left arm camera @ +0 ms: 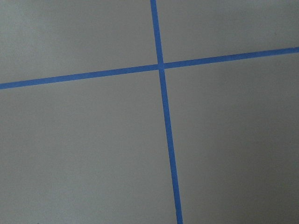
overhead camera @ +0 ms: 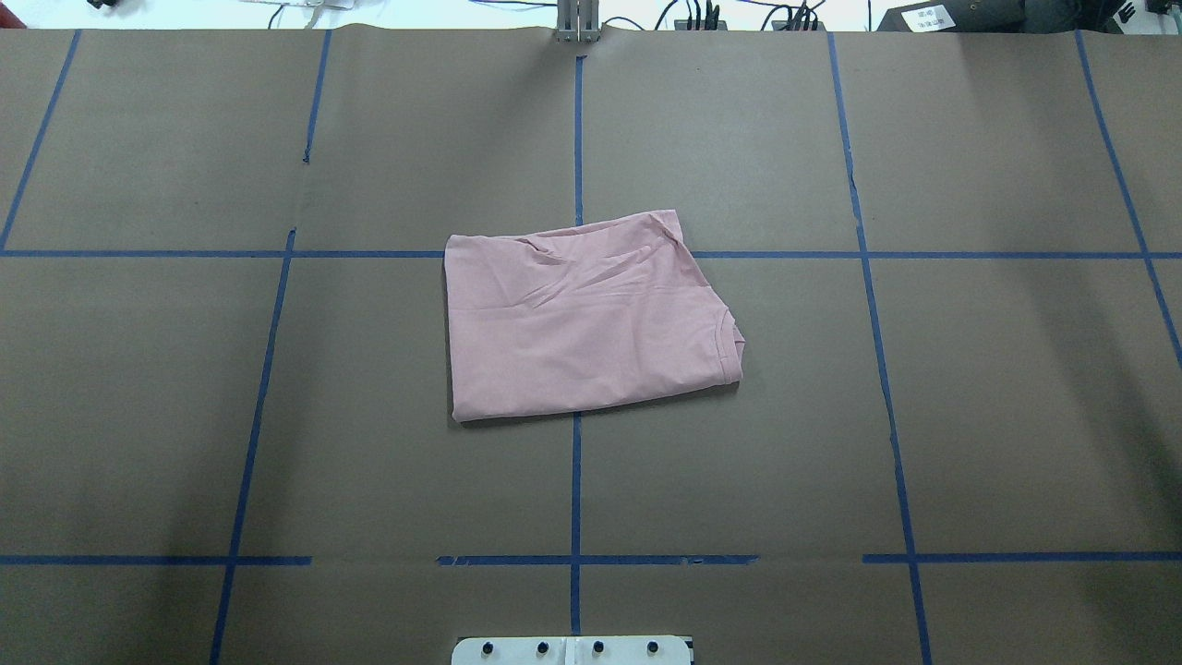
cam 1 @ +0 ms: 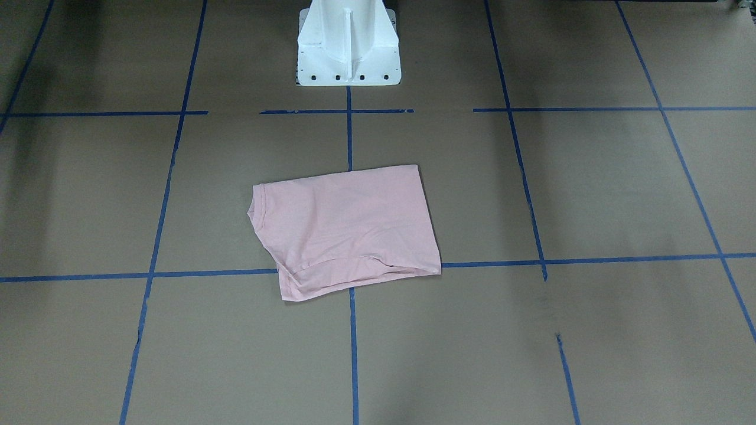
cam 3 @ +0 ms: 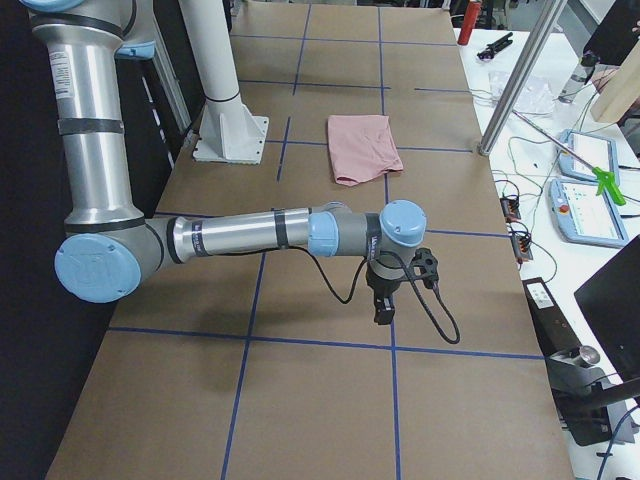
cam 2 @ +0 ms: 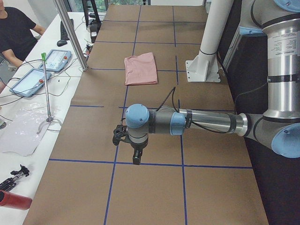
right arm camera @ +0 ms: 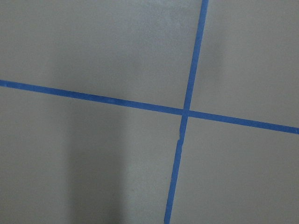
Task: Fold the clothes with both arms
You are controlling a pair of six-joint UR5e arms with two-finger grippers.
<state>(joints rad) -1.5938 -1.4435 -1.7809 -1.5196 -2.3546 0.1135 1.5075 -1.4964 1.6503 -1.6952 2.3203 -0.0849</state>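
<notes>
- Brown paper covers the bench (overhead camera: 970, 416), which blue tape lines (overhead camera: 576, 129) mark into a grid.
- One pink T-shirt (overhead camera: 582, 319) lies flat at the middle of the bench, folded into a rough rectangle.
- Its ribbed neck is at the edge toward the robot's right, and a few creases cross the far half.
- The shirt straddles the centre tape line and covers the crossing with the far cross line. Nothing touches it, and brown paper shows on all four sides.
- One white pedestal (cam 1: 348, 47) stands on the centre line on the robot's side, near the shirt but apart from it.
- Two arms reach out level over the bench ends: the left arm (cam 2: 201, 123) and the right arm (cam 3: 240, 235). Both are well apart from the shirt.
- The left end effector (cam 2: 136, 159) and the right end effector (cam 3: 383, 312) each point down above the paper, near a tape crossing. Only the side views show them, so I cannot tell how wide either one stands.
- Beyond the bench's long edge, a white side table carries two handheld control tablets (cam 2: 57, 60), and a person (cam 2: 16, 30) sits there.
</notes>
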